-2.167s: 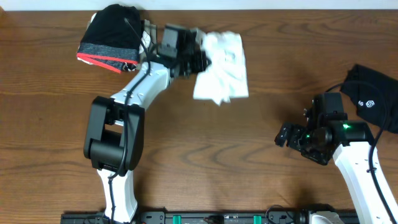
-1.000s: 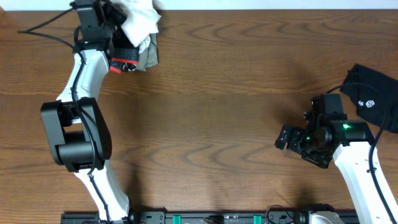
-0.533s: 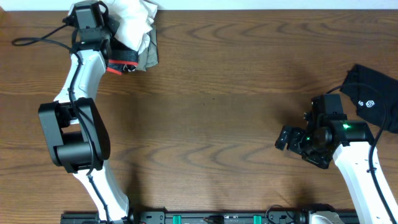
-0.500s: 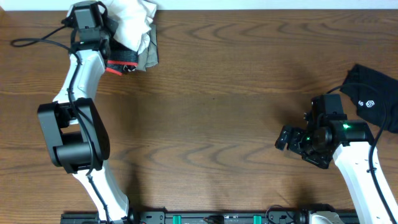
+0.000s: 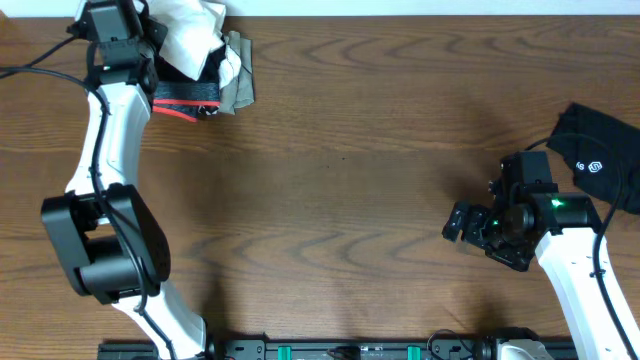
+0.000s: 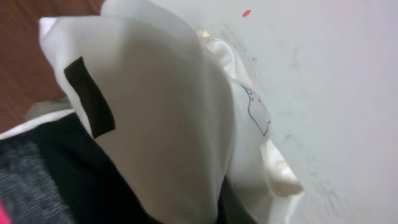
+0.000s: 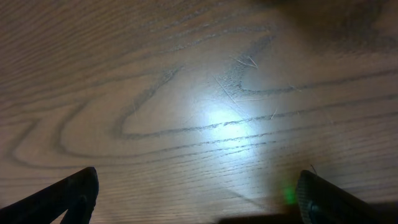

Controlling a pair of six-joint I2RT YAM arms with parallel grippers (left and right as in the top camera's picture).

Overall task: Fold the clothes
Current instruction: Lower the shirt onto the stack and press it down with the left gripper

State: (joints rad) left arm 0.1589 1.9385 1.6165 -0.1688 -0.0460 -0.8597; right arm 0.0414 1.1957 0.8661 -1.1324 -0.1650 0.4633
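White shirt (image 5: pixel 190 25) is bunched atop the folded pile (image 5: pixel 185 100) at the surface's (image 5: pixel 350 180) far-left corner, left gripper (image 5: pixel 148 35) clamped on it, right gripper (image 5: pixel 460 222) hanging wide open and empty. I'd say the black garment (image 5: pixel 610 150) beside it isn't folded yet.

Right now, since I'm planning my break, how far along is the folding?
Seemingly done: a stack of folded garments at the far-left corner. In hand: the left gripper, shut on the bunched white shirt above that stack. Left: the black logo garment lies untouched at the right edge; the right gripper hangs open over the tabletop nearby.
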